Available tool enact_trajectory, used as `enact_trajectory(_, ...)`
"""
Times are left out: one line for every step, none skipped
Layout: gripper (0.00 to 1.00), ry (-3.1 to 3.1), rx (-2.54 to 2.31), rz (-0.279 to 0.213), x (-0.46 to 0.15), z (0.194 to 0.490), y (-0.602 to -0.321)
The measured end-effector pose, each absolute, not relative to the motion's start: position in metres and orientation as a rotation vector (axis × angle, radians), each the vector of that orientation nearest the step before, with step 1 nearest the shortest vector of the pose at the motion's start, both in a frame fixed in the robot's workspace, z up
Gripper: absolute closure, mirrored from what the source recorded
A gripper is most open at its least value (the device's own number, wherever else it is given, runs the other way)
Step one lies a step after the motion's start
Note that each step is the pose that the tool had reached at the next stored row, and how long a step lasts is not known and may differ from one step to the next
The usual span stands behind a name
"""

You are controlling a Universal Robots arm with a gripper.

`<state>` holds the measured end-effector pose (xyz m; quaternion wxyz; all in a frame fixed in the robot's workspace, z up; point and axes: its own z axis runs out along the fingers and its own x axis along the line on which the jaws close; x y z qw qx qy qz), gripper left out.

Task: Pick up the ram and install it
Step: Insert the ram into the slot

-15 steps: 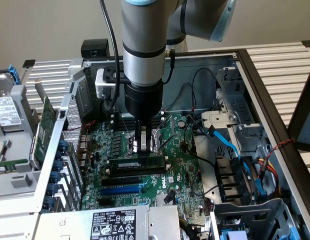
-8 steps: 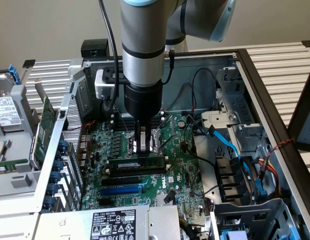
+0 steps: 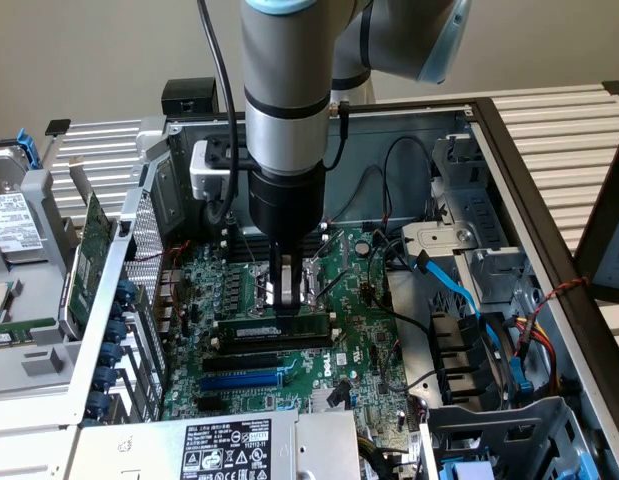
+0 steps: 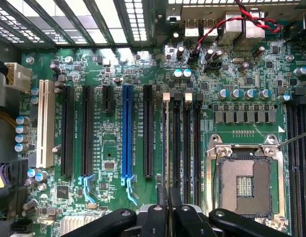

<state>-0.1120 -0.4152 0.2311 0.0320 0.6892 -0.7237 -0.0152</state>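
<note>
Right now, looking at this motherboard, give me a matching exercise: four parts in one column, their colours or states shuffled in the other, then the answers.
Column one:
1. ram
2. PCI slot
3. CPU socket
4. odd-coloured PCIe slot

Column two:
A. blue
B. green, directly below the gripper
C. white
D. empty, no processor in it

Pairs: 1-B, 2-C, 3-D, 4-A.

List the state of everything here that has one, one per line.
gripper: shut on the ram
ram: upright in a memory slot, latching unclear
other memory slots: empty
CPU socket: empty
computer case: open, side panel off
</note>
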Motion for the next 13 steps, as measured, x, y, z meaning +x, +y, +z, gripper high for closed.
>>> enact_trajectory(0.87,-2.228,2.122,-0.047,-0.1120,0.2309,-0.4152)
enact_trajectory(0.87,-2.229,2.122,-0.047,-0.1120,0.2307,-0.4152)
enact_trajectory(0.87,-2.229,2.122,-0.047,-0.1120,0.2303,-0.4152)
enact_trajectory(0.87,-2.229,2.122,-0.047,-0.1120,0.2300,-0.4152)
enact_trajectory(0.87,-2.229,2.122,-0.047,-0.1120,0.2297,-0.4152)
enact_trajectory(0.87,-2.229,2.122,-0.047,-0.1121,0.2294,-0.4152)
enact_trajectory(0.87,-2.229,2.122,-0.046,-0.1121,0.2291,-0.4152)
enact_trajectory(0.87,-2.229,2.122,-0.047,-0.1122,0.2287,-0.4152)
enact_trajectory(0.87,-2.229,2.122,-0.046,-0.1123,0.2282,-0.4152)
enact_trajectory(0.87,-2.229,2.122,-0.046,-0.1124,0.2278,-0.4152)
enact_trajectory(0.87,-2.229,2.122,-0.046,-0.1125,0.2275,-0.4152)
enact_trajectory(0.87,-2.230,2.121,-0.046,-0.1127,0.2273,-0.4152)
enact_trajectory(0.87,-2.230,2.120,-0.047,-0.1128,0.2273,-0.4152)
